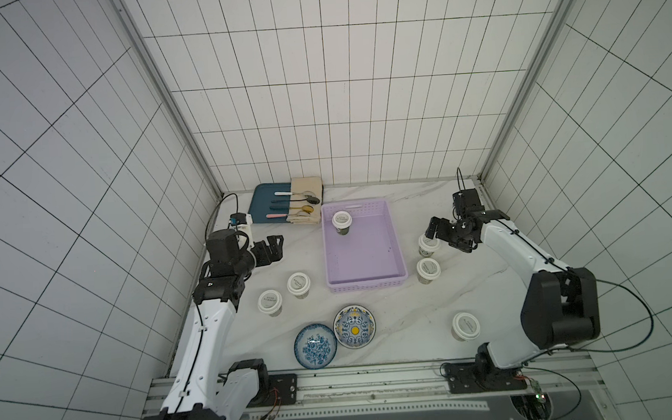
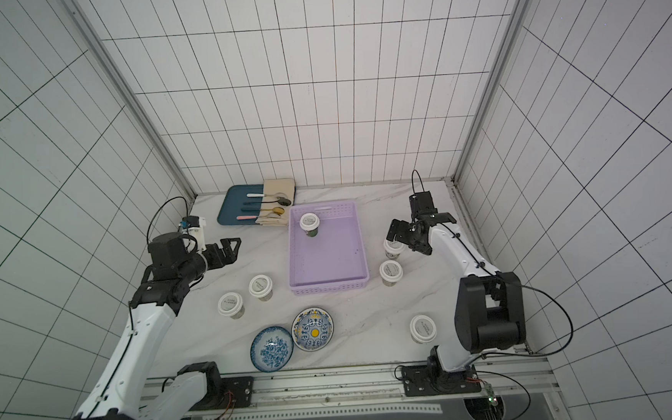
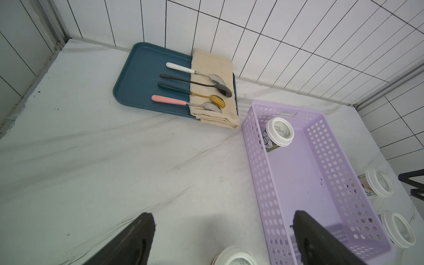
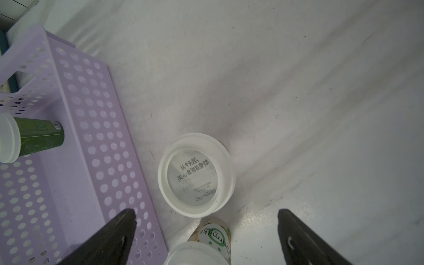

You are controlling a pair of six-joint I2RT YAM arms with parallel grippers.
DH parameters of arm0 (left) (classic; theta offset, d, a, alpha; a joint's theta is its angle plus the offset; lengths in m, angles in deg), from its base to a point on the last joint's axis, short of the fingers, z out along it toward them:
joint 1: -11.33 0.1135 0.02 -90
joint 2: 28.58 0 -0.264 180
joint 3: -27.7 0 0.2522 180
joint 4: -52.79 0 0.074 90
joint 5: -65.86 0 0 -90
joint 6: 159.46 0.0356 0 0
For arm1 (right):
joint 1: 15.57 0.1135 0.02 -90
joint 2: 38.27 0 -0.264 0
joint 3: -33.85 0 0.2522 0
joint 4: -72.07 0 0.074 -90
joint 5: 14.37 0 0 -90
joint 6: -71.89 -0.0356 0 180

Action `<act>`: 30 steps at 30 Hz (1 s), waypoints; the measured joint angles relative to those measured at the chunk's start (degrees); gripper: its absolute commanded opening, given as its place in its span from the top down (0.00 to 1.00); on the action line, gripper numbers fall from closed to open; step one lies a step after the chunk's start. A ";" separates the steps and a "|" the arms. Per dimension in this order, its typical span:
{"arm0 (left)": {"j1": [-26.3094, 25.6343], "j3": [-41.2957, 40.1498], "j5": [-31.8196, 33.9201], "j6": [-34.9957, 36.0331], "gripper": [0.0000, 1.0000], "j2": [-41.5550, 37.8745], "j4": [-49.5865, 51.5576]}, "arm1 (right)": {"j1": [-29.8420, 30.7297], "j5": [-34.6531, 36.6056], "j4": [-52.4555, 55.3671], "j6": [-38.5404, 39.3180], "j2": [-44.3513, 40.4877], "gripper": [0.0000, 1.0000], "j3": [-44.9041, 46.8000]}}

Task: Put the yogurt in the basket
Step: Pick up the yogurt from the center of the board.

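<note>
One yogurt cup [image 1: 465, 325] stands on the bench [image 1: 397, 315] at five o'clock, two at eight, two at three just beside the basket [image 1: 367, 286]. Your right gripper [image 1: 448, 237] hangs over that pair [image 4: 196, 174], wide open, empty. Descending could tip either, they stand so close, which the right wrist view shows. Left gripper [image 1: 277, 248], open and empty, at ten. A sixth cup [image 1: 342, 220] stands in the basket's far corner.

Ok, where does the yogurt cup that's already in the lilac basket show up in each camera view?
Top view: yogurt cup in the basket's far corner, on the robot's left.
Top view: same corner, same basket.
Left wrist: yogurt cup inside, by the end wall with the handle slot.
Right wrist: yogurt cup inside, behind the holed side wall, cut by the picture's edge.
Shared landmark: the lilac basket.
</note>
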 measured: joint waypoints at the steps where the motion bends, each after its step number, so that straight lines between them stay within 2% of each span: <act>1: 0.02 0.00 0.02 0.00 0.02 -0.04 -0.02 | -0.02 -0.39 0.00 -0.35 0.90 0.01 -0.44; 13: 0.17 0.00 0.04 -0.02 0.02 -0.15 -0.20 | -0.04 -2.21 1.20 -2.19 8.96 0.02 -5.64; 21: 0.17 0.00 0.07 -0.02 0.02 -0.15 -0.20 | -0.15 -3.43 2.16 -2.78 12.70 0.09 -7.13; 30: 0.22 -0.02 0.17 -0.02 0.02 -0.15 -0.20 | -0.39 -3.82 2.27 -3.17 13.25 0.19 -7.30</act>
